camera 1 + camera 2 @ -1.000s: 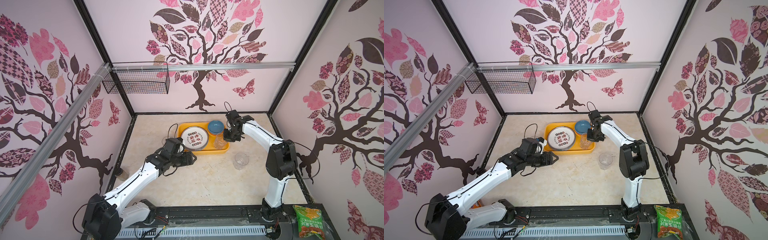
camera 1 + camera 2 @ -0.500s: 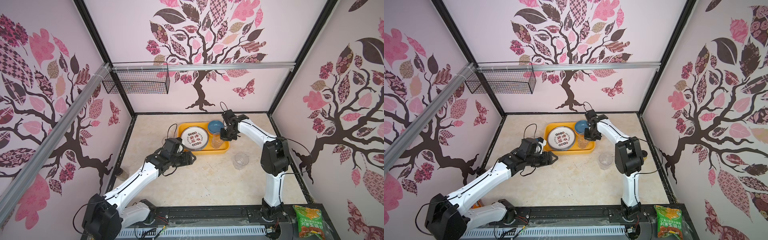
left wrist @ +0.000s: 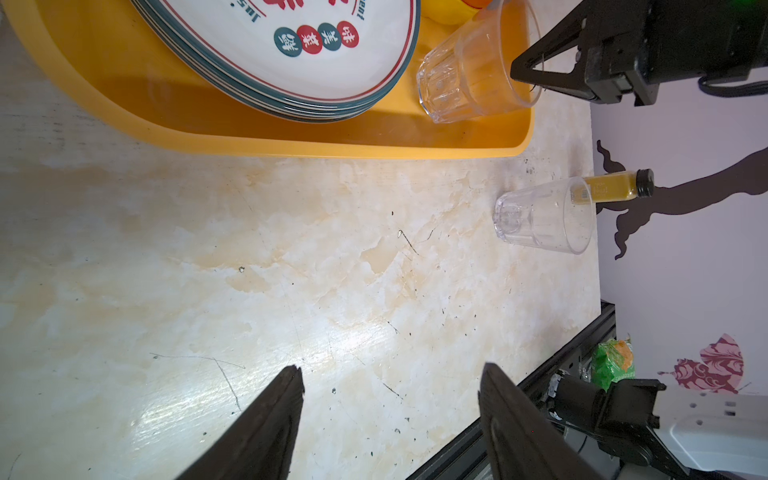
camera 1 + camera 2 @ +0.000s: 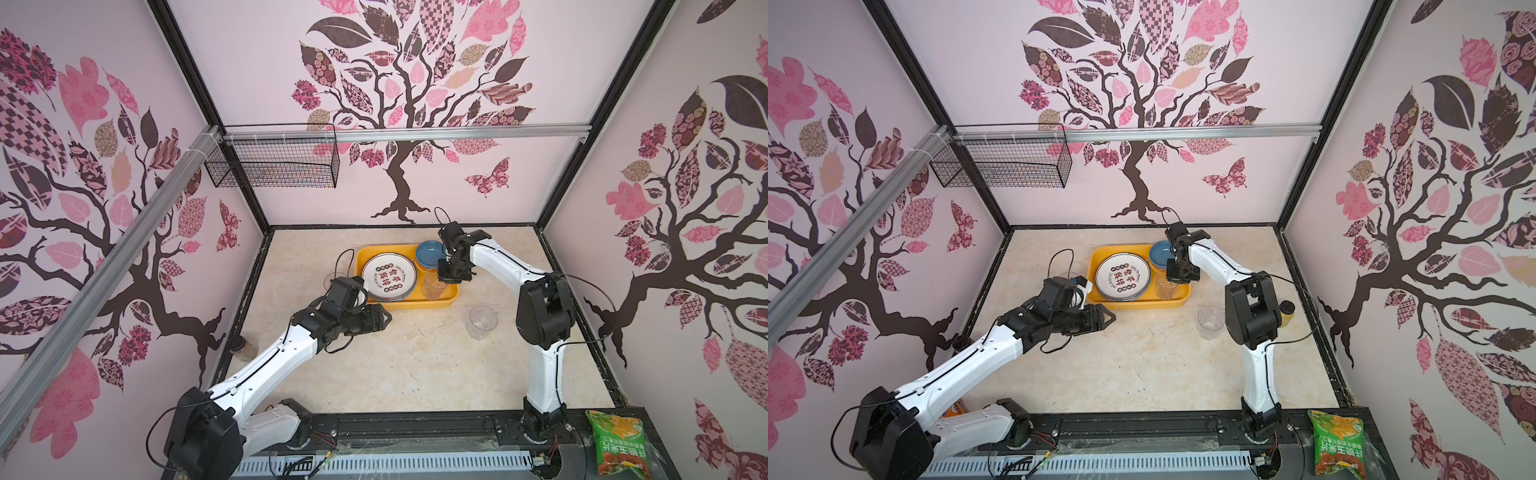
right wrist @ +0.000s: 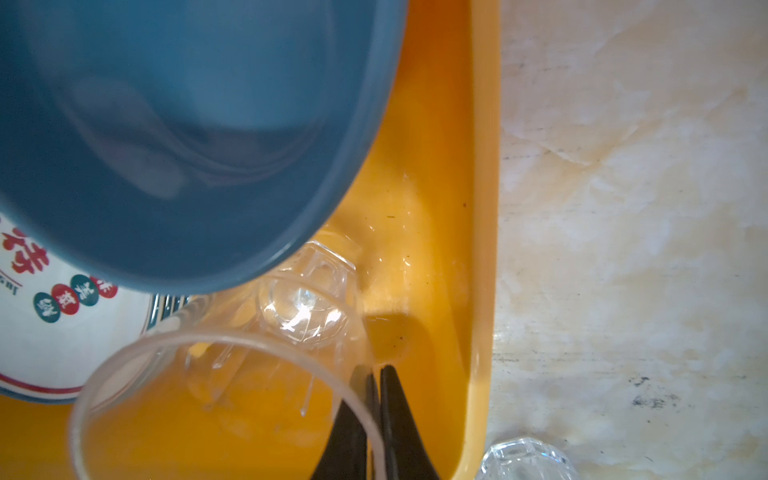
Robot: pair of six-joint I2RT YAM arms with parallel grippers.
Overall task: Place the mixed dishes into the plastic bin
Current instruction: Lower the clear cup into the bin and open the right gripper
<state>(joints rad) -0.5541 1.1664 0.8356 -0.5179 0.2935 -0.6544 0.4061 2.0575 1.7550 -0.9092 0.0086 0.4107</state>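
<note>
Right wrist view: downturned right pincer (image 5: 376, 372) clamps tumbler (image 5: 303, 309) rim inside bin (image 5: 482, 249).

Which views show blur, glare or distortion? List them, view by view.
Right wrist: the blue bowl is close and out of focus, the clear tumbler rim soft. Left wrist: bright glare on the marble tabletop. Both top views: wide-angle perspective splays the black frame posts.

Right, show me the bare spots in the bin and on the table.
Yellow plastic bin: bare between the stacked white plates and near wall, and in a strip along the right wall; right end otherwise crowded by blue bowl and clear tumbler in the jaws of the right gripper. Marble tabletop: open between left gripper and loose clear tumbler.
</note>
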